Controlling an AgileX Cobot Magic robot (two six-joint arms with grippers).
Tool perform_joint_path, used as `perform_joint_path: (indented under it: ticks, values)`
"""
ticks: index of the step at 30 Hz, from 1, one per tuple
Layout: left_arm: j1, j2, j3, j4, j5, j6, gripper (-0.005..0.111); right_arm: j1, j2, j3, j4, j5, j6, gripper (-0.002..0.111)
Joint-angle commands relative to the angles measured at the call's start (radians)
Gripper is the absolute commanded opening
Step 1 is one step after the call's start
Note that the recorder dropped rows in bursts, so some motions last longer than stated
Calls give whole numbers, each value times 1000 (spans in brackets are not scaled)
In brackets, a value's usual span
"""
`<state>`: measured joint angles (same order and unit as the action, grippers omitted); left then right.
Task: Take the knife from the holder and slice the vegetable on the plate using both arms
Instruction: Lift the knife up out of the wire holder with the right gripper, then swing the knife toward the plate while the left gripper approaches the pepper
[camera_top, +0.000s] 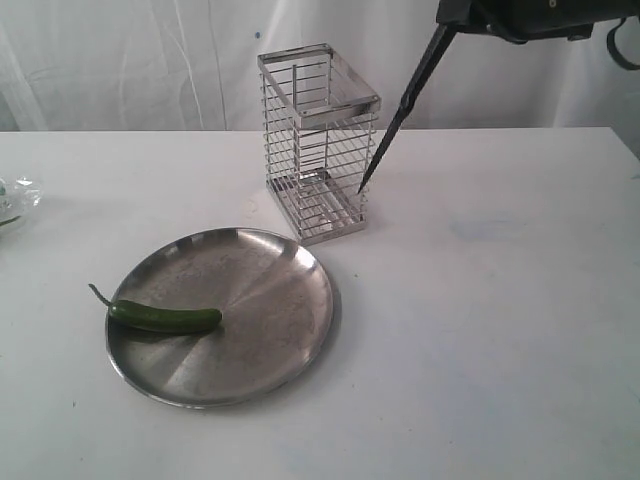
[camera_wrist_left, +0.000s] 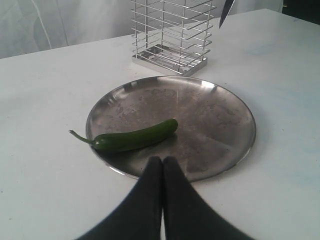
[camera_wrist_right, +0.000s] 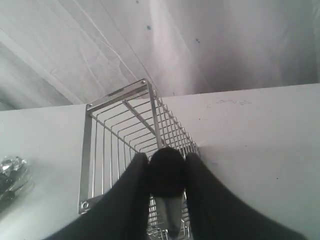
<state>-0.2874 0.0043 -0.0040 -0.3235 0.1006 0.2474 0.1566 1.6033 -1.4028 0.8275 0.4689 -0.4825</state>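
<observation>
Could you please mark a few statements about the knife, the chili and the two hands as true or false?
1. The knife stands inside the holder. False: the right hand holds it in the air, outside the holder.
2. The chili lies on the plate. True.
3. The left hand is open. False: it is shut and empty.
4. The holder stands upright on the table. True.
5. The chili is cut in two. False: it is whole.

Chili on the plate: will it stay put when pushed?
Probably rolls: the chili looks round and glossy, lying loose on the smooth steel plate. Likely skids sideways too. Its curved stem may limit rolling somewhat.
</observation>
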Motion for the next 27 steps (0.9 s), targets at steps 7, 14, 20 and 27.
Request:
perform_joint_path:
  ticks: [7, 14, 20, 27]
  values:
    - [-3, -4, 4, -12, -3, 2, 0, -9, -146, 17, -224, 195, 20, 5]
    - [-3, -4, 4, -12, -3, 2, 0, -9, -298, 133, -216, 203, 8, 5]
    - [-3, -4, 4, -12, -3, 2, 0, -9, -389, 245, -86, 217, -98, 5]
    - [-3, -4, 4, -12, -3, 2, 0, -7, -423, 336, 137, 221, -279, 5]
